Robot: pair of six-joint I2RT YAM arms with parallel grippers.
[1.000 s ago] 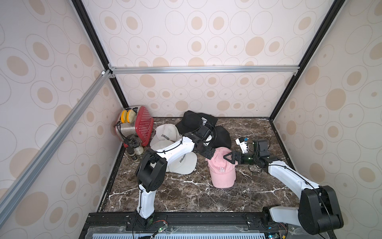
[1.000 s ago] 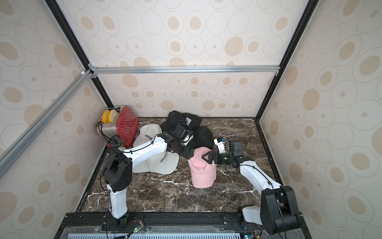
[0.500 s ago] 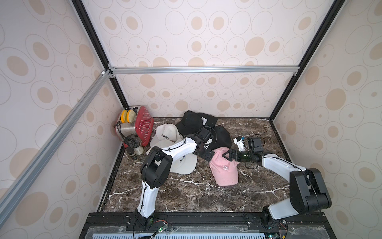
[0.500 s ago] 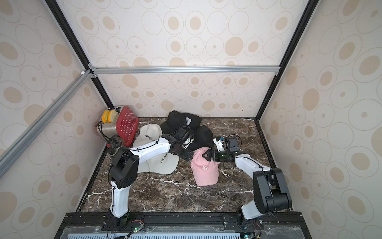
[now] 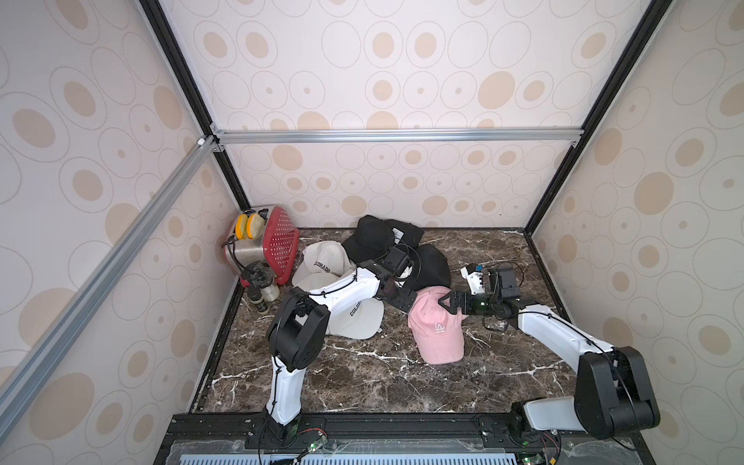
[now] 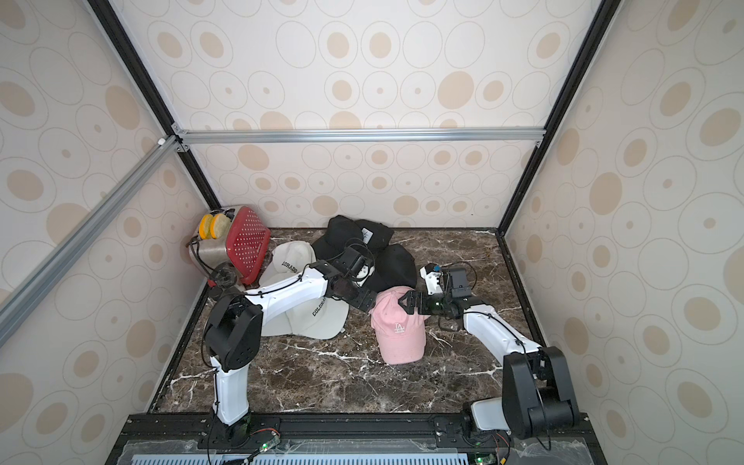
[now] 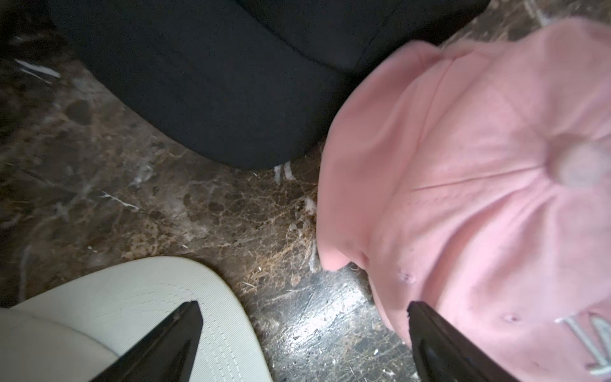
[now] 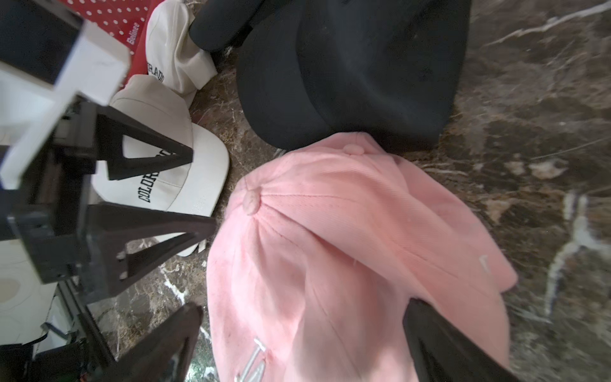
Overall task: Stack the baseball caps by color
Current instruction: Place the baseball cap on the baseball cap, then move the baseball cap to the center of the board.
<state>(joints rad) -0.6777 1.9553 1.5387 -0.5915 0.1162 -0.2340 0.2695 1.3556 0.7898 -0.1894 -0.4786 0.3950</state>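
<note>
Currently the 2 pink caps [image 5: 438, 336] lie stacked on the marble bench [image 5: 362, 382], brims toward the front, just in front of the black caps [image 5: 374, 237] and near the white COLORADO caps [image 5: 358, 322]. The left fingers [image 7: 165, 344] are spread wide, 1 over a white brim and 1 at the pink crown's edge, pinching nothing. The right fingers [image 8: 439, 344] are spread just as wide above the pink crown, empty.

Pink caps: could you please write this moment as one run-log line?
pink caps: stacked | left hand: open, beside | right hand: open, at crown
</note>
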